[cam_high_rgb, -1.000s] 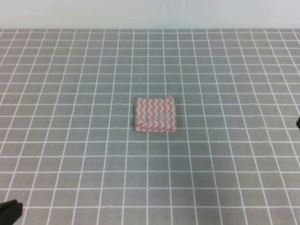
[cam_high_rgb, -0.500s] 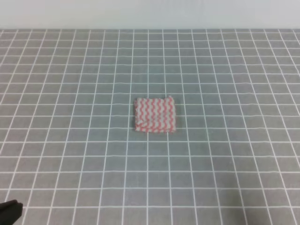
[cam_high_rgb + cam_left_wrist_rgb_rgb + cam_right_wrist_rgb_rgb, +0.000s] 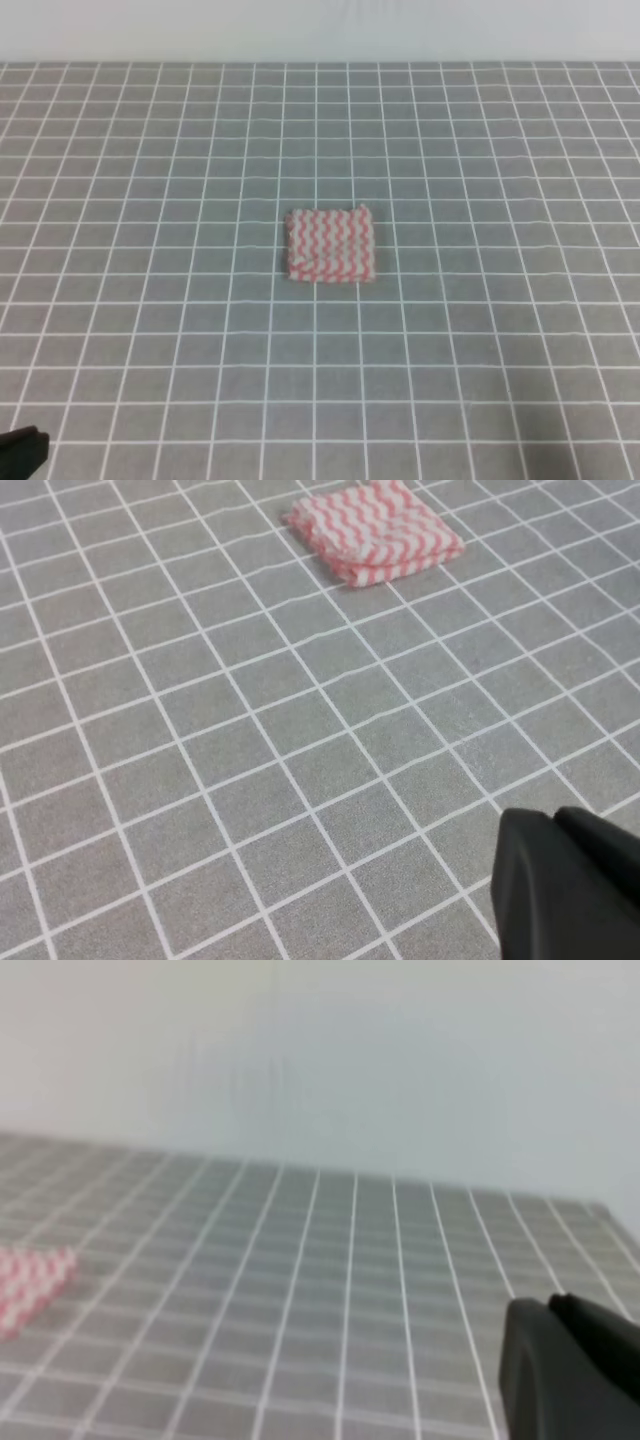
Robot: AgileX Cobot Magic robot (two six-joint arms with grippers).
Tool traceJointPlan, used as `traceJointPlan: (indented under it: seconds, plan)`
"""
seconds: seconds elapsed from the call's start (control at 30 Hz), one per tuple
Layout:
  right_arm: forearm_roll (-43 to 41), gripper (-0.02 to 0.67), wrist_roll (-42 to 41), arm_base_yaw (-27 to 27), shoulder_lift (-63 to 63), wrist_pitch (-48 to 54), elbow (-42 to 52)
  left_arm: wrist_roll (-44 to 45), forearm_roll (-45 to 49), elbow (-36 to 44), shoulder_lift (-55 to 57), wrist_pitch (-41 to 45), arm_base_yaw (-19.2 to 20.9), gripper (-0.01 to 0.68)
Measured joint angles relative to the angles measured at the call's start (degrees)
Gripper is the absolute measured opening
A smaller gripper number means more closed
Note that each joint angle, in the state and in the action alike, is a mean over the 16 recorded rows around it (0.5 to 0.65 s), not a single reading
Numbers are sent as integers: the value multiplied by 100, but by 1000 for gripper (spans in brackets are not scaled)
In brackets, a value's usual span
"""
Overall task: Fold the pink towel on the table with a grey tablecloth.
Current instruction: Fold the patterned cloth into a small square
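The pink towel (image 3: 332, 245) lies flat in the middle of the table with a grey tablecloth (image 3: 480, 150), folded into a small thick square with layered edges. The left wrist view has the towel (image 3: 375, 530) far ahead at the top. In the right wrist view only a blurred corner of the towel (image 3: 30, 1285) shows at the left edge. My left gripper (image 3: 20, 452) peeks in at the bottom left corner, far from the towel. Its fingers (image 3: 560, 825) are pressed together and hold nothing. My right gripper (image 3: 548, 1305) is likewise shut and empty, and is out of the exterior view.
A pale wall (image 3: 320, 30) runs behind the table's far edge. Bare grey grid cloth (image 3: 250, 740) surrounds the towel on every side.
The dark tip of the right arm at the right edge has left the exterior view. The left gripper has stayed in place in the bottom left corner. The towel has not moved.
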Motion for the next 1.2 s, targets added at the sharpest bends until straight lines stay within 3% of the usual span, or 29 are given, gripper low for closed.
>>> traceJointPlan:
  seconds: [0.27, 0.37, 1.2]
  plan:
    - [-2451, -17, 2660, 320, -37, 116, 102, 0, 1, 1, -11, 9, 1, 0]
    - [-3012, -17, 3352, 459, -47, 219, 131, 0, 1, 0, 1, 0, 0, 0]
    - [-3207, -16, 2645, 696, -49, 568, 184, 0, 0, -2, 33, -27, -2, 0]
